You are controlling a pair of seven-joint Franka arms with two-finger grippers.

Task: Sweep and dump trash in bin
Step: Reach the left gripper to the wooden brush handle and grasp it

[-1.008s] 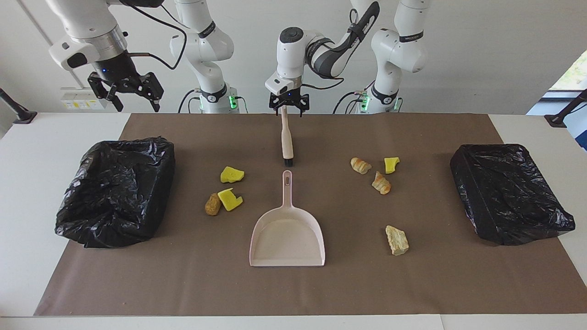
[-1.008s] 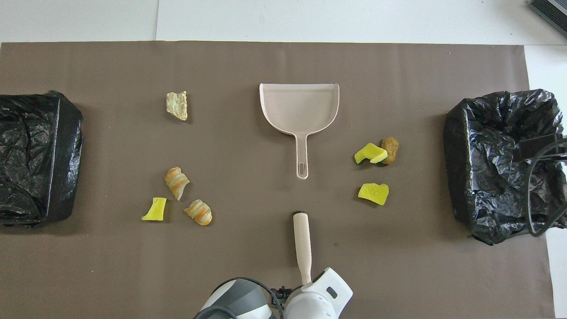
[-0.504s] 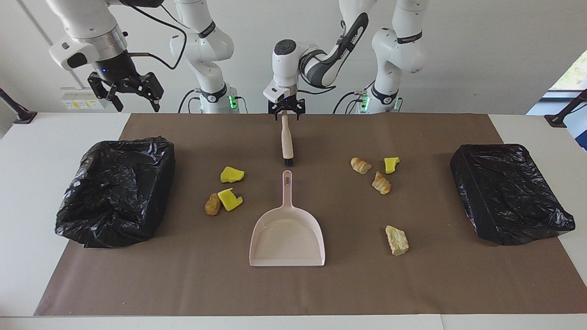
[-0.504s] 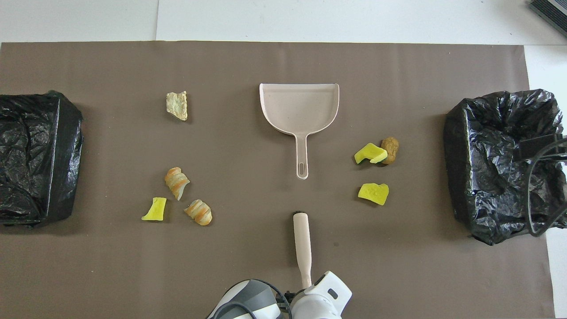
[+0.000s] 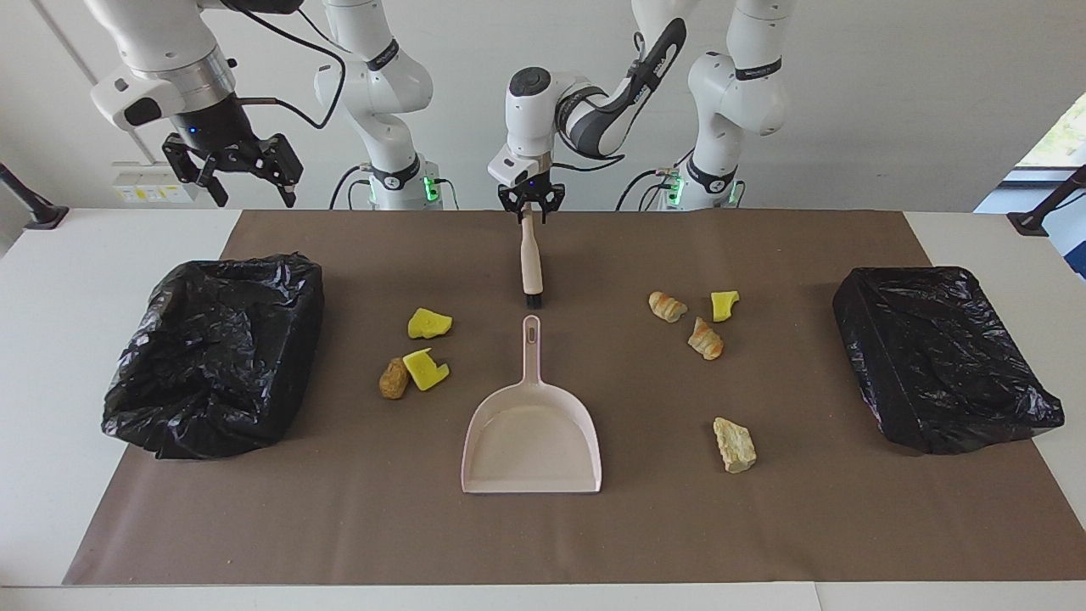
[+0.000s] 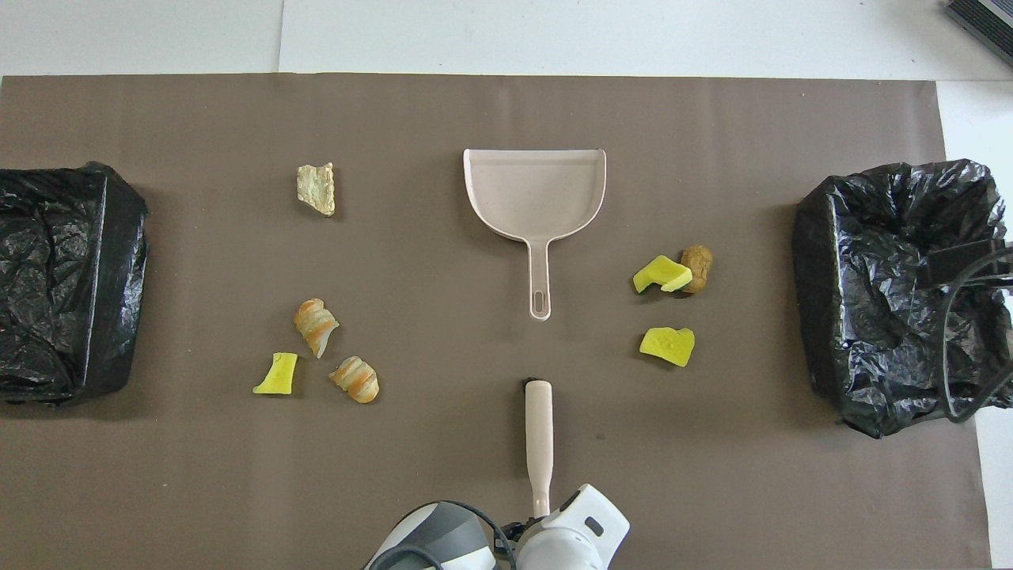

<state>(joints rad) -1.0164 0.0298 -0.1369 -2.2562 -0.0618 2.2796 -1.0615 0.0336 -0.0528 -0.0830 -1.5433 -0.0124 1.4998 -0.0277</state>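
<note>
Black-lined bins (image 5: 216,356) (image 5: 942,356) hold no trash (7 pieces (image 5: 428,323) mid-frame); left claw (image 5: 530,206) clamps brush (image 5: 531,263), right claw (image 5: 233,170) apart.

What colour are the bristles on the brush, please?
Black, at the tip of the cream-handled brush; the facing view shows them best.

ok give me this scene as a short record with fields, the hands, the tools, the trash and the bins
left hand: shut on the end of the brush handle, at the robots' edge of the mat
right hand: open, raised above the table near the right arm's bin, waiting
brush: lying on the mat, bristles pointing at the dustpan
dustpan: flat on the mat, empty, handle toward the robots
trash: seven pieces on the mat, three toward the right arm's end, four toward the left arm's
bins: two, black-lined, one at each end
</note>
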